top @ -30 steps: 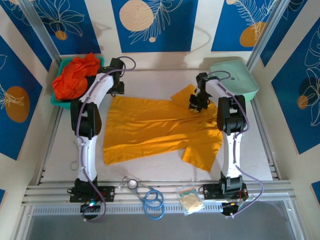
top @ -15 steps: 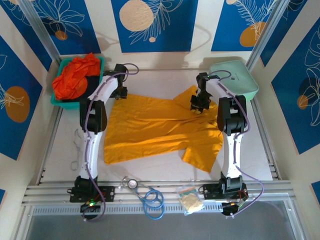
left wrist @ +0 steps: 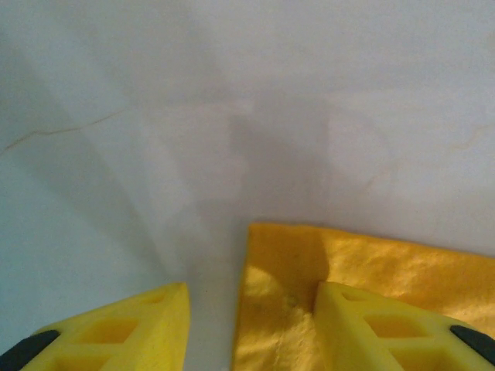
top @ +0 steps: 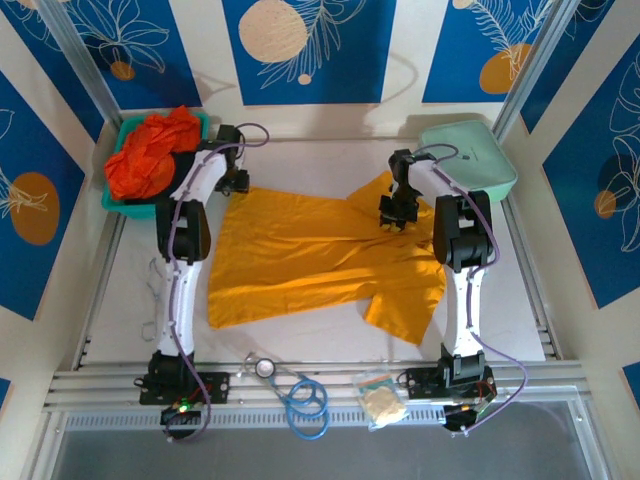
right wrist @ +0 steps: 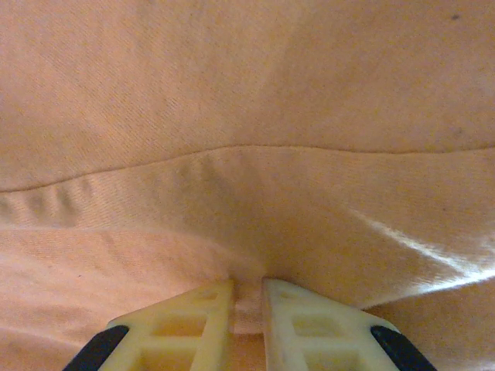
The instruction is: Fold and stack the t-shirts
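The mustard-yellow t-shirt lies spread mid-table. At its far-right sleeve the right gripper stands slightly open over the cloth; its wrist camera shows that gap, which the overhead hides. The left gripper, spread, straddles the far-left corner: I'd close only once the hem sits deep between the fingers. The red-orange t-shirts wait heaped in the teal tray, far left.
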